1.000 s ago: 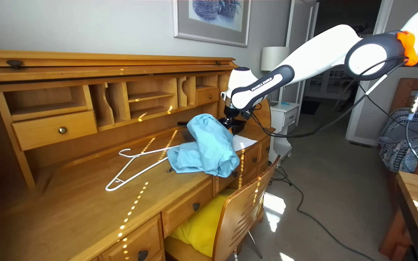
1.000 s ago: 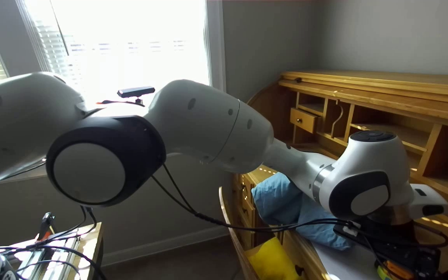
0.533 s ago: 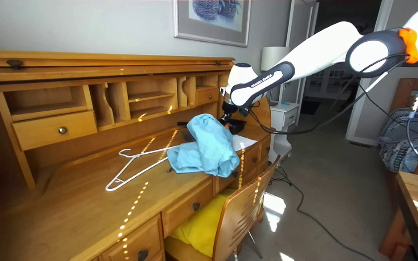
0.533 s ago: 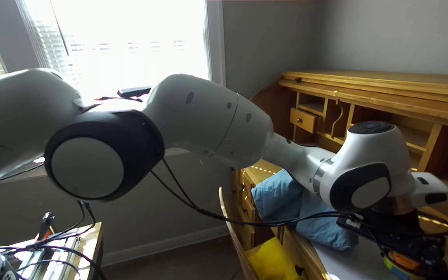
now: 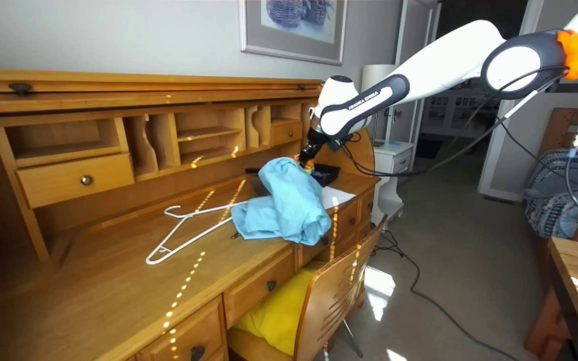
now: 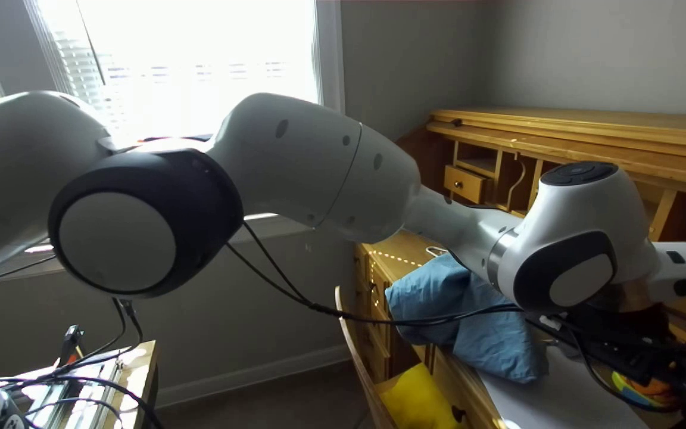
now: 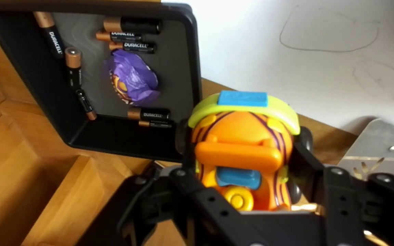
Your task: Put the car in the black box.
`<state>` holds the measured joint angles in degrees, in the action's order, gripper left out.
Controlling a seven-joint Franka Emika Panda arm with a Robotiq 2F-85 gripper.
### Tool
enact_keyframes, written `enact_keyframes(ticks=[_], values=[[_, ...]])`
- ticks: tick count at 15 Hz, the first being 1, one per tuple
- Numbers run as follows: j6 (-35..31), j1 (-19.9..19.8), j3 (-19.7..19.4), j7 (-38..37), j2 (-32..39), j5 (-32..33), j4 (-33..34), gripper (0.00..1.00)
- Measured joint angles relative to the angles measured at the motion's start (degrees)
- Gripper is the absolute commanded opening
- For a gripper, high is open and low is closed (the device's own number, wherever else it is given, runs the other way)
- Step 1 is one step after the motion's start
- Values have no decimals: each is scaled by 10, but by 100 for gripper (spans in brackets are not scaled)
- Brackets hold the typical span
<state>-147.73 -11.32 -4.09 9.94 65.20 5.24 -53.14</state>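
The car is a chunky orange toy with a lime-green bumper and blue and yellow parts. It fills the middle of the wrist view (image 7: 239, 126) and shows small in both exterior views (image 5: 309, 164) (image 6: 646, 390). My gripper (image 7: 245, 147) is shut on the car's sides and holds it above the desk, tilted. The gripper shows small and dark in an exterior view (image 5: 308, 153). The black box (image 7: 194, 54) lies at upper left in the wrist view; the car overlaps its near right corner there. The box shows partly behind the cloth in an exterior view (image 5: 328, 174).
The box holds several batteries (image 7: 133, 47) and a purple wrapper (image 7: 133, 77). White paper (image 7: 320, 68) and a slotted metal tool (image 7: 378, 147) lie beside it. A blue cloth (image 5: 289, 205) is bunched up next to a white hanger (image 5: 183, 235). A wooden chair (image 5: 334, 291) stands in front.
The arm has risen and the gripper has tilted. The held car has moved up, slightly left in one exterior view and right in the other, and shows more clearly now.
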Motion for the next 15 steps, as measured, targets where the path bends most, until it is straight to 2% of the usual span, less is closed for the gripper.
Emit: enact_keyframes(ticks=[3, 8, 12, 14, 15], values=[[-20, -1, -23, -82, -7, -2, -8, 43], [-30, 6, -84, -239, -7, -2, -9, 43], [-25, 16, -123, -321, -7, -2, -20, 43], [-18, 19, -131, -332, -3, -1, -23, 92], [-16, 20, -132, -332, 1, -1, -23, 93]])
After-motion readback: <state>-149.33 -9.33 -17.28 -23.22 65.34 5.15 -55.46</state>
